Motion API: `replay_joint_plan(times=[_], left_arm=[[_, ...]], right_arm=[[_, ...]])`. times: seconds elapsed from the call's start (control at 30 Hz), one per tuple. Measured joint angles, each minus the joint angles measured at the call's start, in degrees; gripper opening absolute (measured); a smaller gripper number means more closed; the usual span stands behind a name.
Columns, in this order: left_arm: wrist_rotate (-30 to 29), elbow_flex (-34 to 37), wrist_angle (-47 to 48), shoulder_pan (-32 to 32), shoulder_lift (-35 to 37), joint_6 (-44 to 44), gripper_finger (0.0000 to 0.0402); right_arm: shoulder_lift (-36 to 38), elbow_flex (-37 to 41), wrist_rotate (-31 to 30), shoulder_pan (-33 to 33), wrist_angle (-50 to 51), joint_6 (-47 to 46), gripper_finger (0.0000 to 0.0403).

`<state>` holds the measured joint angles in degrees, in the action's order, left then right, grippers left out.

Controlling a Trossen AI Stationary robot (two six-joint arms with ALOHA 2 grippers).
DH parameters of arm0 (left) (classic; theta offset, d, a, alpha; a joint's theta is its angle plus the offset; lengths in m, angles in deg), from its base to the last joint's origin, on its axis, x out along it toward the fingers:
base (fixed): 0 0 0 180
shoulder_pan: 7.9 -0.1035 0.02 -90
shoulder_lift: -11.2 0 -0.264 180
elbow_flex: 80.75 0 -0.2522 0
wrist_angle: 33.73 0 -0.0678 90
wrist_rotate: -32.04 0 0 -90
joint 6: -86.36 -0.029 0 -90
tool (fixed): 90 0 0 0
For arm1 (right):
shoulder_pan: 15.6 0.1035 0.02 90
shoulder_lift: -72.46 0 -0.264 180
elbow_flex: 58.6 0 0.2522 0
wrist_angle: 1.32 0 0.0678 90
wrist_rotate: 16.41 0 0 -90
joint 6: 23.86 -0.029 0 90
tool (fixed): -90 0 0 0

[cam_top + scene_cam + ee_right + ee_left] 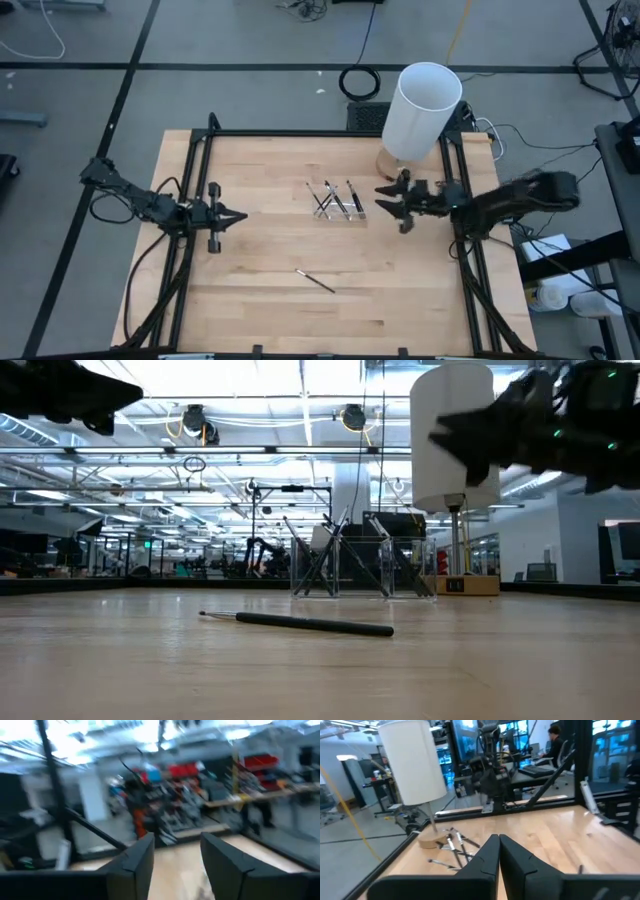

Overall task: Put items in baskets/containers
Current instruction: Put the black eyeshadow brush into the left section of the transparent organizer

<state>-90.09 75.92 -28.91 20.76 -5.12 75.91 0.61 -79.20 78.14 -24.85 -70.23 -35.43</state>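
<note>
Several thin dark sticks with pale tips lean in the clear tray point(336, 201), which also shows in the low view point(362, 570) and the left wrist view point(451, 845). One more stick point(315, 281) lies flat on the wood nearer the near edge point(300, 623). My left gripper point(241, 215) is shut point(498, 838), left of the tray and raised above the table. My right gripper point(381, 200) is open point(175, 842), hovering just right of the tray with nothing between its fingers.
A tall white cylinder point(421, 110) on a round wooden base stands at the table's far right, close behind my right gripper point(453, 435). A black frame rail point(300, 133) runs round the table. Bare wood lies between the tray and the near edge.
</note>
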Motion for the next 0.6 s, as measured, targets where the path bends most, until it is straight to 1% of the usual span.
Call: replay_joint_plan(times=[0.07, 0.13, 0.23, 0.27, 0.3, 0.37, 0.43, 0.53, 0.6], left_arm=[[-0.25, 0.0, -0.38, 1.64, 0.2, -0.96, 0.0007], [-3.03, 0.0, -0.2, 3.65, 0.8, -2.05, 0.0005], [-8.43, 0.0, 0.45, 6.32, 1.72, -2.16, 0.001], [-9.43, 0.02, 0.45, 7.03, 2.01, -2.18, 0.001], [-10.12, 0.02, 0.31, 7.71, 2.2, -2.17, 0.0008], [-12.26, 0.02, 0.29, 8.85, 2.31, -1.71, 0.0004], [-16.29, 0.02, 0.24, 9.98, 2.65, -0.47, 0.0005], [-23.45, 0.02, 0.25, 11.26, 2.63, 2.88, 0.0008], [-27.3, 0.02, 0.43, 11.51, 2.64, 8.12, 0.0009]], right_arm=[[8.27, 0.76, 2.14, 0.14, 4.61, -0.74, 0.0135], [17.22, 1.39, 3.02, 0.57, 12.11, 0.1, 0.0105], [30.68, 1.6, 2.99, 1.04, 27.82, 3.97, 0.0043], [34.79, 1.48, 2.97, 1.11, 33.07, 5.02, 0.0024], [38.61, 1.09, 3.0, 1.14, 38.5, 5.86, 0.0012], [45.33, -0.2, 3.01, 1.16, 48.19, 6.23, 0.001], [50.58, -1.33, 2.85, 1.18, 56.57, 7.09, 0.0012], [54.79, -1.57, 0.22, 1.18, 65.08, 9.37, 0.0004], [56.14, -1.57, -0.04, 1.11, 67.24, 11.21, 0.0002]])
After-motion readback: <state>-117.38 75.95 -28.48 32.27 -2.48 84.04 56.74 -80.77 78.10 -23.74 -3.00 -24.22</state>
